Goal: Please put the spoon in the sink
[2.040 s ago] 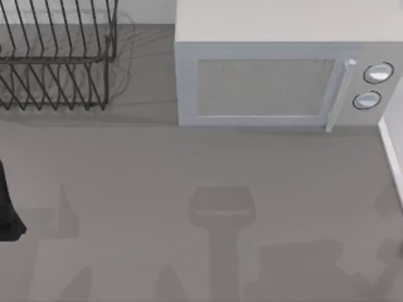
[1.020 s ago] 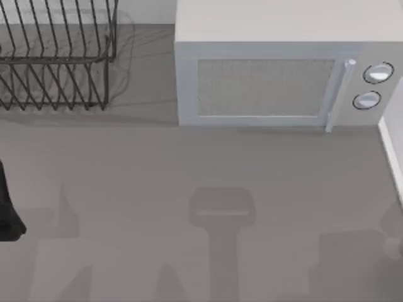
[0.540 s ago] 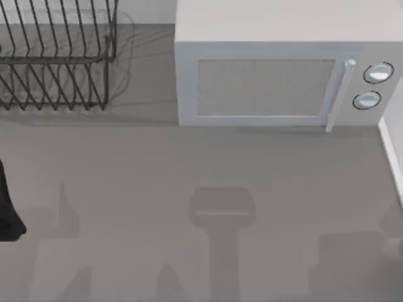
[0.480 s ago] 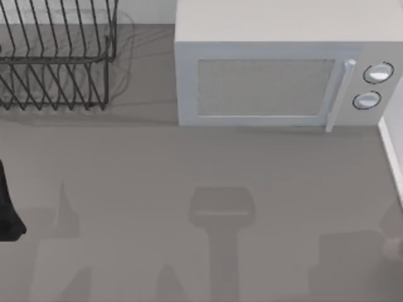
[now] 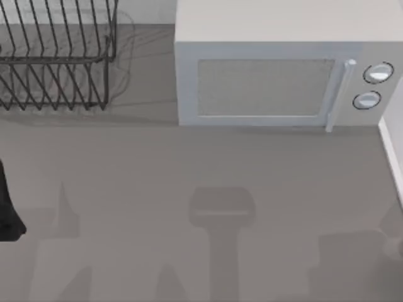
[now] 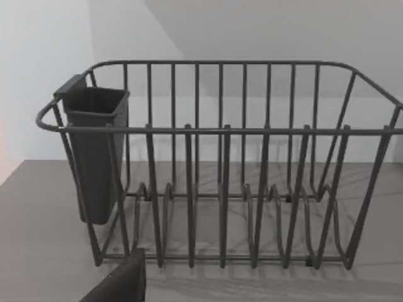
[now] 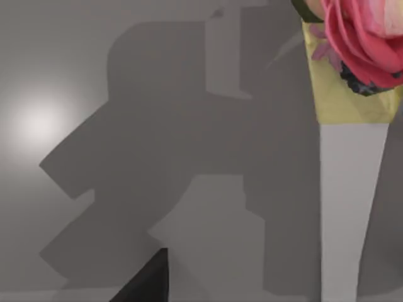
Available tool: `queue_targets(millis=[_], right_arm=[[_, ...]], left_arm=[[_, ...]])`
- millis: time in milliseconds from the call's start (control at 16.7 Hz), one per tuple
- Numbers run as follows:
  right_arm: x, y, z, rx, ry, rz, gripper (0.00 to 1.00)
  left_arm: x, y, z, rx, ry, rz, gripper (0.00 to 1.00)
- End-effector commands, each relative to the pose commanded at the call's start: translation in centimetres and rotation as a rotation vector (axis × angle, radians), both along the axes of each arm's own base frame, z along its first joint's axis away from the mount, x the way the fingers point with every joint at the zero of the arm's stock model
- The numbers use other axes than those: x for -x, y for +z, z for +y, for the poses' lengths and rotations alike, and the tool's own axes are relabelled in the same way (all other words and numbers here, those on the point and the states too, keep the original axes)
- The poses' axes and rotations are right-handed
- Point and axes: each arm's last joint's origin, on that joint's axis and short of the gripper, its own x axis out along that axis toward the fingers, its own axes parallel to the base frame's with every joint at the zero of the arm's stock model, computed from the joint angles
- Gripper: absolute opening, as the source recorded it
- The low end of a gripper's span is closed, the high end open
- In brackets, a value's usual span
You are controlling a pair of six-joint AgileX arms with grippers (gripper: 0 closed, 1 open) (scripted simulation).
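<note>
Top view: grey table [image 5: 189, 163] bears microwave [image 5: 277, 69] beside wire dish rack [image 5: 56, 56]; gripper state unclear.

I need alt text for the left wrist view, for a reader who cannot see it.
An empty dark wire dish rack stands on a grey counter against a pale wall, with a dark utensil cup hanging on one end. A dark corner of the left arm's tool intrudes at the picture's edge.
</note>
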Motion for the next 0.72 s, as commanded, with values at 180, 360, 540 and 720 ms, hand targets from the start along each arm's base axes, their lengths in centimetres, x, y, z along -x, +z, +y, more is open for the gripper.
queue_targets(millis=[180,360,540,720], right_arm=[[0.0,0.0,0.0,0.0,0.0,0.0,0.0],[-0.1,2.2,0.0,-0.012,-0.022,-0.011,0.0],[-0.7,3.8,-0.1,-0.012,-0.022,-0.016,0.0],[-0.7,6.7,-0.1,-0.014,-0.02,0.008,0.0]], left_arm=[[0.0,0.0,0.0,0.0,0.0,0.0,1.0],[0.0,0.0,0.0,0.0,0.0,0.0,1.0],[0.0,0.0,0.0,0.0,0.0,0.0,1.0],[0.0,0.0,0.0,0.0,0.0,0.0,1.0]])
